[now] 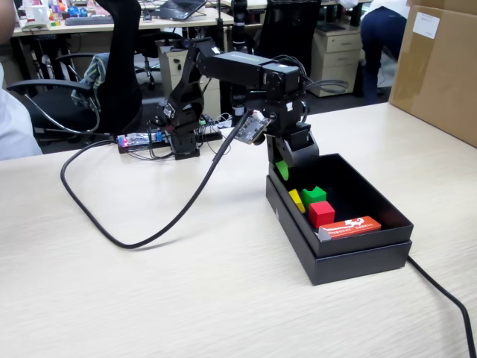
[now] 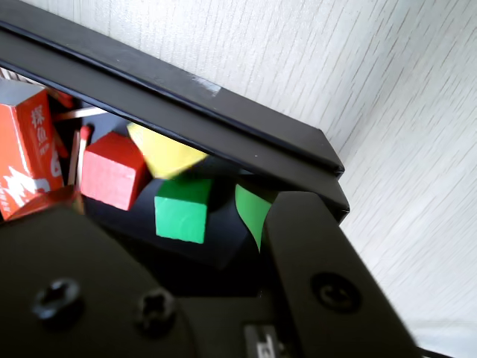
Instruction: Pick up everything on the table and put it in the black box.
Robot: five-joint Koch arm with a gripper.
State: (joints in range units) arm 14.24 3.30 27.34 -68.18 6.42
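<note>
**Claw poised over box corner, 3 blocks inside**

Hanging low over the far left corner of the black box [image 1: 350, 261] in the fixed view: the claw [image 1: 285, 165], pointed down from the black arm [image 1: 246, 68]. Cannot tell from either view whether the jaws stand wide, narrow or closed on something. Showing right at the tip, a small green piece [image 1: 282, 170], seen in the wrist view [image 2: 252, 212] as a green sliver against the inner edge of 1 dark jaw; unclear whether held or part of the claw itself.

Lying on the box floor just below and beyond the tip, 3 blocks in a close cluster: yellow block [image 1: 297, 200] nearest the left wall, green block [image 1: 314, 195] beside it, red block [image 1: 321, 214] toward the near end. Resting past the red block, against the near wall, a flat red-orange packet [image 1: 350, 227] with white print.

Sitting on the pale wood-grain table [image 1: 149, 298], right of centre in the fixed view, the box itself. Looping across the tabletop to the left, a black cable [image 1: 112, 231]. Standing at the far right edge, a brown carton [image 1: 440, 67].
</note>
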